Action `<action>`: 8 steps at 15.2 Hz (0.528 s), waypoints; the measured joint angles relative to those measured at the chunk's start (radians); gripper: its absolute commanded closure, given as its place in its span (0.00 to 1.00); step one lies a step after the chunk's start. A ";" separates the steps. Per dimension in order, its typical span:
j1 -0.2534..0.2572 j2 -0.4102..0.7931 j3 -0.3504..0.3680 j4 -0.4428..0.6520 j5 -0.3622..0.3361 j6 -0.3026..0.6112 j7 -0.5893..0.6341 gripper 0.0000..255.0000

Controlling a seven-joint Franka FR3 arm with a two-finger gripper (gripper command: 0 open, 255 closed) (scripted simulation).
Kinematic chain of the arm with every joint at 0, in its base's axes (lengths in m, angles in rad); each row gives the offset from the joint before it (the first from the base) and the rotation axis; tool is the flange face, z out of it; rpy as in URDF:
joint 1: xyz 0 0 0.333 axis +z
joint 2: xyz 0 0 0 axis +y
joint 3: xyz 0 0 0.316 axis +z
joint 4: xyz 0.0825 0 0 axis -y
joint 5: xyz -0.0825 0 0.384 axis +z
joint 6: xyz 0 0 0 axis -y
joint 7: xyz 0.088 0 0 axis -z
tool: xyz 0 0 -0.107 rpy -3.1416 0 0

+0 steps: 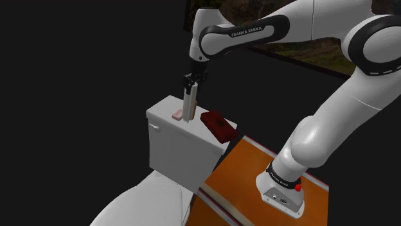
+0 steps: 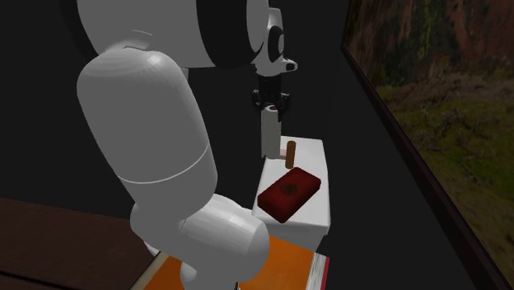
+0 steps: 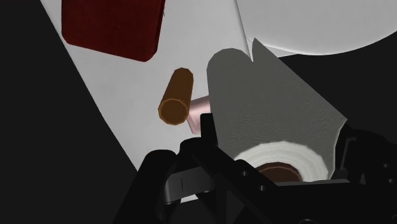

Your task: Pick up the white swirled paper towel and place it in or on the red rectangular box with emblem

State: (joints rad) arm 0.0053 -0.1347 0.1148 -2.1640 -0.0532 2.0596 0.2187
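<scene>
The tool (image 1: 193,83) grips the upright white paper towel roll (image 1: 188,106) by its top end over the toilet tank lid (image 1: 162,110), toward the shoulder view's left of the red box (image 1: 218,124); the roll is probably light, soft and crushable, so a gentle hold across the cored end suits it.

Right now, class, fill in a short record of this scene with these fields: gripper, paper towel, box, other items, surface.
gripper: shut on the top end of the paper towel roll
paper towel roll: white, upright over the lid; cannot tell whether it is clear of the lid
red box: dark red, lying flat on the lid, nothing on it
brown cylinder: standing on the lid beside the roll
pink item: next to the cylinder, partly hidden
surface: white toilet tank lid
</scene>
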 measured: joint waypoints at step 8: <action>0.000 -0.021 -0.001 0.085 0.005 -0.106 -0.008 1.00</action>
State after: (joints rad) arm 0.0058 -0.1561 0.1140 -2.0792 -0.0482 1.9538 0.2109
